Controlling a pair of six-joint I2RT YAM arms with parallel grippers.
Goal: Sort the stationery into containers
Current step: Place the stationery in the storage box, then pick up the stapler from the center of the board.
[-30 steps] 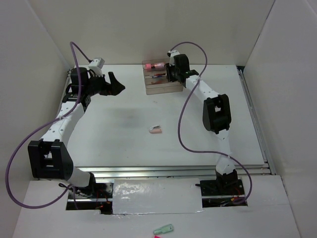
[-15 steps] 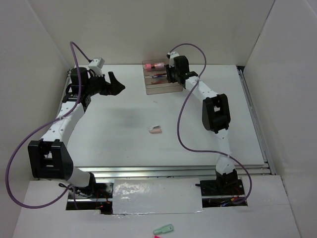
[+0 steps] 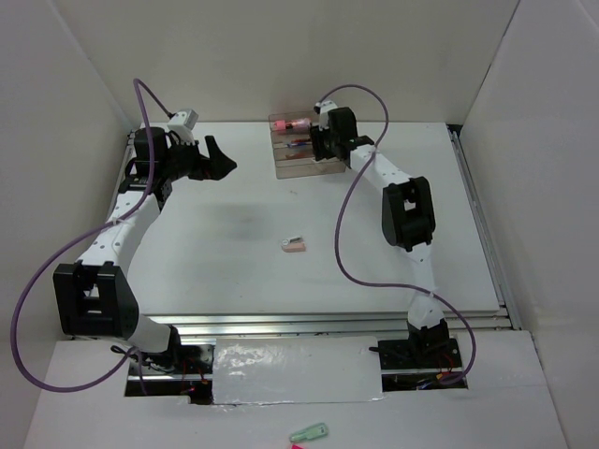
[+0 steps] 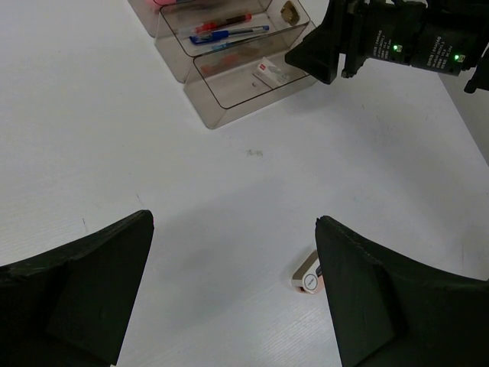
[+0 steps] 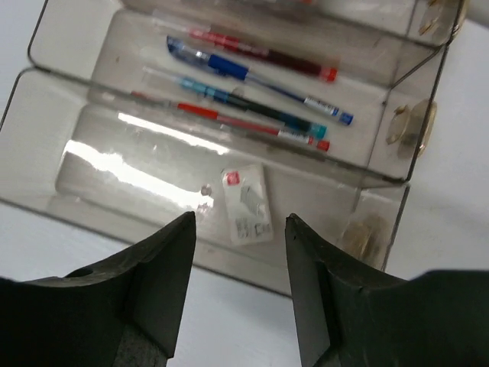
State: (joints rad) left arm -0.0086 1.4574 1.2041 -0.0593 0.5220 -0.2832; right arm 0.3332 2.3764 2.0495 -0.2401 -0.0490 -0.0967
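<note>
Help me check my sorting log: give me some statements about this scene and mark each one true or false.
1. The pens lie in the organiser's middle compartment. True.
2. The right gripper is shut on the white eraser. False: it is open, and the eraser lies in the organiser below it.
3. A pink-and-white eraser lies on the table, outside the organiser. True.
4. The left gripper holds a blue pen. False: it is open and empty.
5. The white eraser shares the pens' compartment. False: it lies in the neighbouring one.
</note>
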